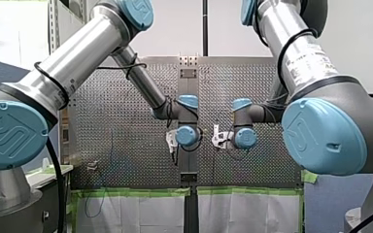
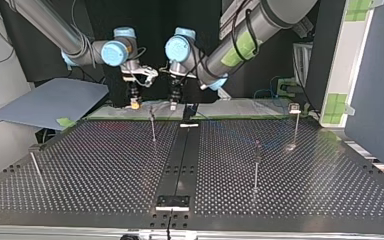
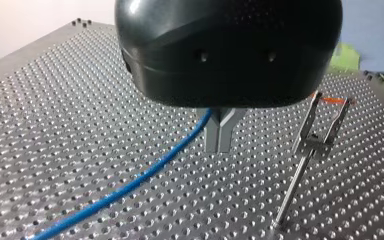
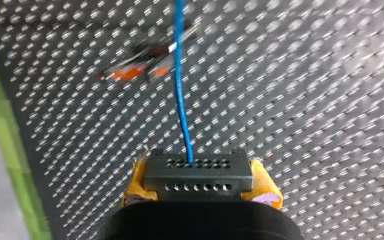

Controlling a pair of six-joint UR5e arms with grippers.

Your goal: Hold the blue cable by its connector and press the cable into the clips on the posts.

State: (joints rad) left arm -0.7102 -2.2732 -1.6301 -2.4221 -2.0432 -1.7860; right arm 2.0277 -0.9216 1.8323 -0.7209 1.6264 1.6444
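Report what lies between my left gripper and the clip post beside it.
Nothing: the left wrist view shows only bare perforated table between the left gripper and the post; the blue cable runs off the other side.

Robotics lab, perforated metal table (image 2: pixel 105 165), my left arm (image 1: pixel 73 63) and my right arm (image 1: pixel 301 58) beside it, green tape (image 1: pixel 126 192)

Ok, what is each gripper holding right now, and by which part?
My right gripper clamps the connector by its sides; my left gripper looks shut on the blue cable further along.

Near the table's (image 2: pixel 105 165) far edge hang my right claw (image 2: pixel 135 103) and my left claw (image 2: pixel 173 104)
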